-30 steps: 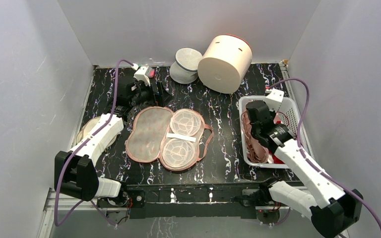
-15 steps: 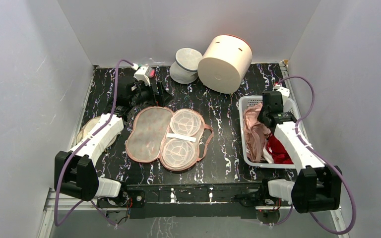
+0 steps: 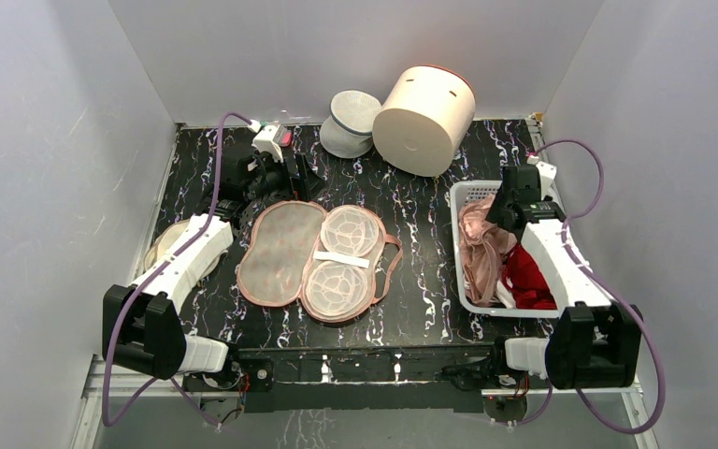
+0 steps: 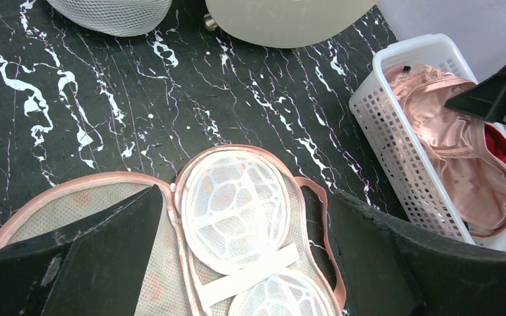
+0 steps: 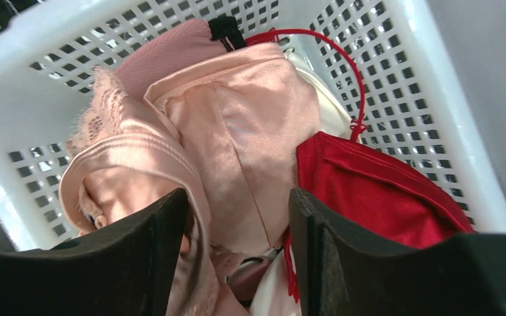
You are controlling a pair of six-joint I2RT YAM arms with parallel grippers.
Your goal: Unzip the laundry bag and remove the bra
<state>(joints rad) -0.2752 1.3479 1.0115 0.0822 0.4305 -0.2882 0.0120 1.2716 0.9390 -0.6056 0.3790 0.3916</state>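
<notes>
Right hand [image 5: 237, 197] hangs open and empty over the salmon-pink bra [image 5: 237, 125] in the white basket [image 5: 408, 99]; left hand [image 4: 244, 194], fingers spread, hovers over the unzipped laundry bag [image 3: 280, 248] on the desk [image 3: 411, 206].

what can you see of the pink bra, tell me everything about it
The bra is shiny salmon-pink satin with lace along one edge. It lies crumpled and folded over inside the white slotted basket, not in the laundry bag. A dark red garment presses against one side of it. The right gripper is just above it, fingers apart, holding nothing; whether they touch the fabric cannot be told.
</notes>
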